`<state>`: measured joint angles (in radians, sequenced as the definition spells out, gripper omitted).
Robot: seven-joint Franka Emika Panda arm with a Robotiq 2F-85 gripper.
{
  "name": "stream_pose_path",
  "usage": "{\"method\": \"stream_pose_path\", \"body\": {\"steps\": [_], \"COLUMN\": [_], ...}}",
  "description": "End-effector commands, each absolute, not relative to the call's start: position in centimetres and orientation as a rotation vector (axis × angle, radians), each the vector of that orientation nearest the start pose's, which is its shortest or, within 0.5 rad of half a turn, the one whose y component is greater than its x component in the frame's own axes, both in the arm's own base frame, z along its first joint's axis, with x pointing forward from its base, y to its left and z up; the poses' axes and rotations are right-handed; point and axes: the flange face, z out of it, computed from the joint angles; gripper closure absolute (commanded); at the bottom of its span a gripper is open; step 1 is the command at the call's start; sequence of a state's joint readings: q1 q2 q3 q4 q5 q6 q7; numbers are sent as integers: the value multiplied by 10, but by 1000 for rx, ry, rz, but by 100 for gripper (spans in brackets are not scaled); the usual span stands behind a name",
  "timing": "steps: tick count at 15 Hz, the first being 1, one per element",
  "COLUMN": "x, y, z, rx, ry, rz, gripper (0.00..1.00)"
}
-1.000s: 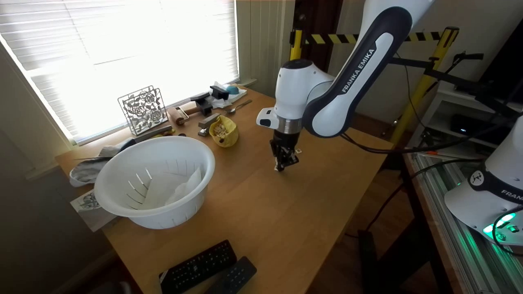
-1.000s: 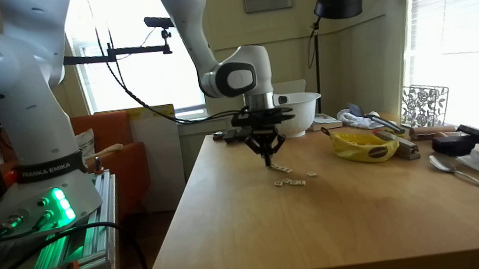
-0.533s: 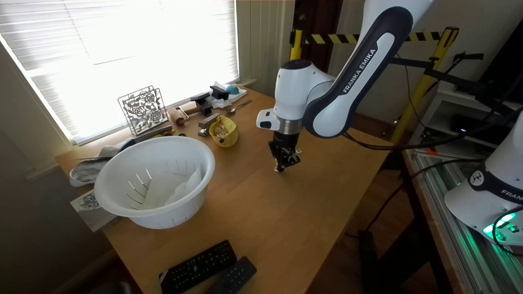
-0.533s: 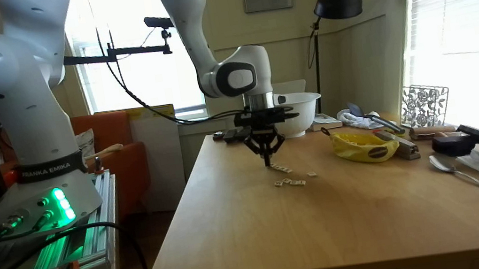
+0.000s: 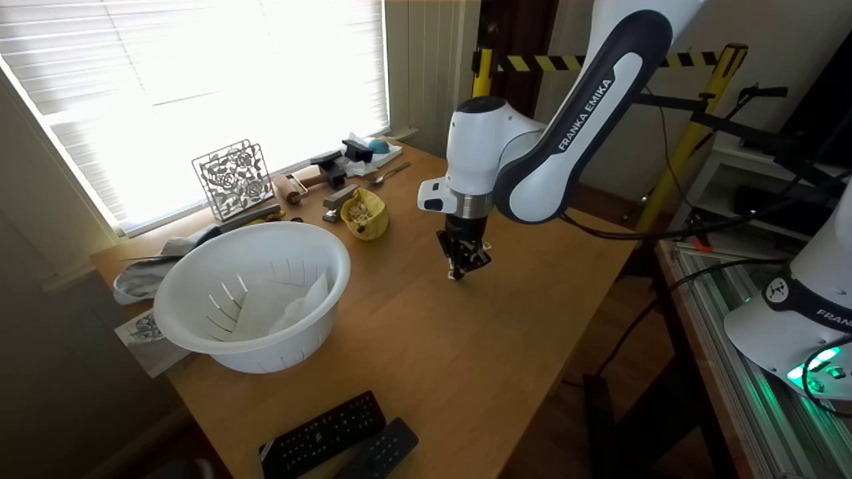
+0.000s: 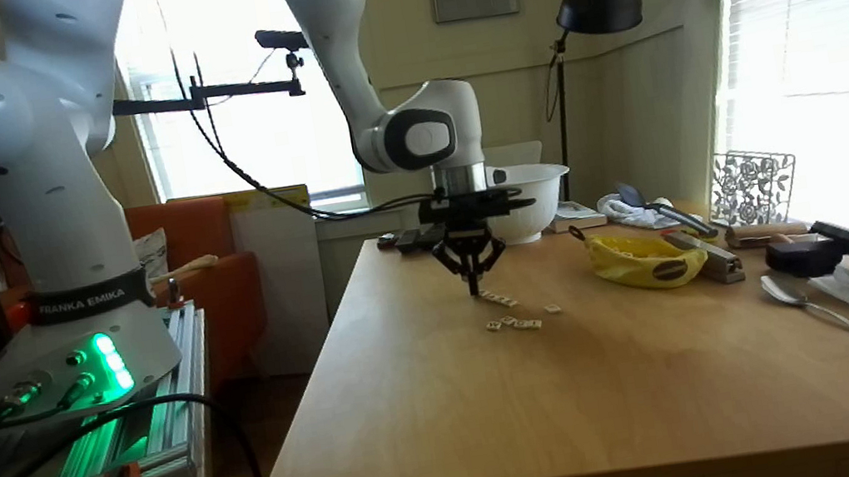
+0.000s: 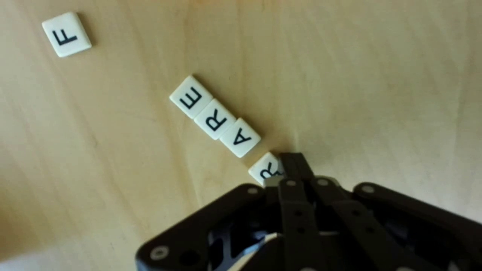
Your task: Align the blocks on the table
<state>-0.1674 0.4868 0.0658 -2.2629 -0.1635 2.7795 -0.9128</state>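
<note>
Several small cream letter blocks lie on the wooden table (image 6: pixel 584 408). In the wrist view, the E block (image 7: pixel 191 97), an R block (image 7: pixel 215 119) and the A block (image 7: pixel 240 137) touch in a slanted row, A slightly offset. Another R block (image 7: pixel 263 168) lies past A with a small gap, partly hidden by my gripper (image 7: pixel 295 160). The F block (image 7: pixel 67 34) lies apart. My gripper is shut, nothing visible between its fingertips, beside that last R block. In an exterior view the gripper (image 6: pixel 474 290) points down at the row's end (image 6: pixel 497 299); more blocks (image 6: pixel 526 324) lie nearer the camera.
A yellow banana-shaped pouch (image 6: pixel 645 260) holding small pieces lies beyond the blocks. A white bowl (image 5: pixel 319 332) and black remotes (image 5: pixel 326 432) stand on the table. A spoon (image 6: pixel 840 315), a grey stapler-like object (image 6: pixel 707 257) and a metal holder (image 5: pixel 233 179) lie along the window side.
The gripper's body has turned very slightly, with its fingertips in nearly the same place. The blocks look unmoved. The arm's cable has swayed a little.
</note>
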Motion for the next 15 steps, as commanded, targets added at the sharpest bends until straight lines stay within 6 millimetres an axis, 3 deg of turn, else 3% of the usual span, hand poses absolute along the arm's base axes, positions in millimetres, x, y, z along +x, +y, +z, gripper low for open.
{"method": "stream_pose_path", "body": {"steps": [1,15], "x": [531,530], "y": [-52,-59], "z": [137,135], "rx": [-2805,-2797], "ry": [-1498,-1511], "rz": [29,41], "gripper": [100,100]}}
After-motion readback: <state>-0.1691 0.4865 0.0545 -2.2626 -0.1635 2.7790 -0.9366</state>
